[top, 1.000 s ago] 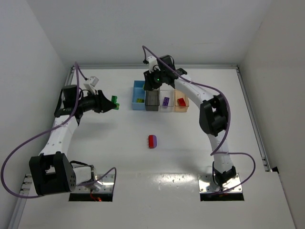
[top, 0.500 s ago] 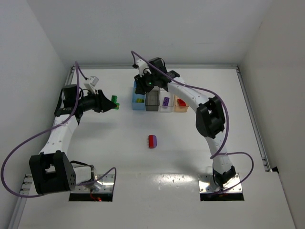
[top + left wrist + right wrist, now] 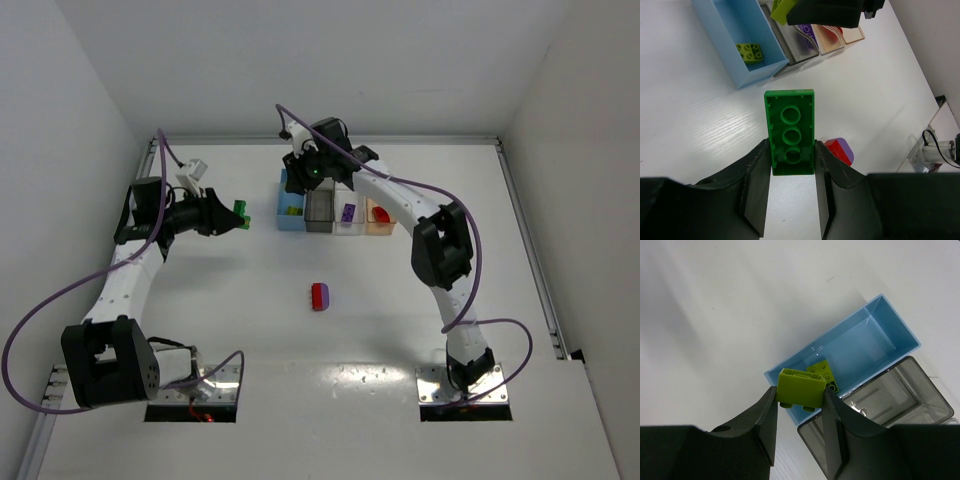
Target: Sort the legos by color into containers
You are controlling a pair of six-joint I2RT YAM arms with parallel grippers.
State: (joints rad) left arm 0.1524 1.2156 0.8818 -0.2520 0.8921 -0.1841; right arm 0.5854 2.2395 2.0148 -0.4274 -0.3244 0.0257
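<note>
Sorting looks midway: right pincer (image 3: 800, 396) pinches a lime brick (image 3: 801, 387) above the blue bin (image 3: 865, 347), which holds another. Left pincer (image 3: 790, 167) pinches a green brick (image 3: 789, 125) left of that bin. A red-purple pair (image 3: 319, 296) lies nearer, unsorted.

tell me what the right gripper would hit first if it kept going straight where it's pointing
Most likely the table left of the blue bin: the right gripper points at a slant past the bin, holding a yellow-green brick above the bin's near wall, so the table top comes first. Depth is unclear.
</note>
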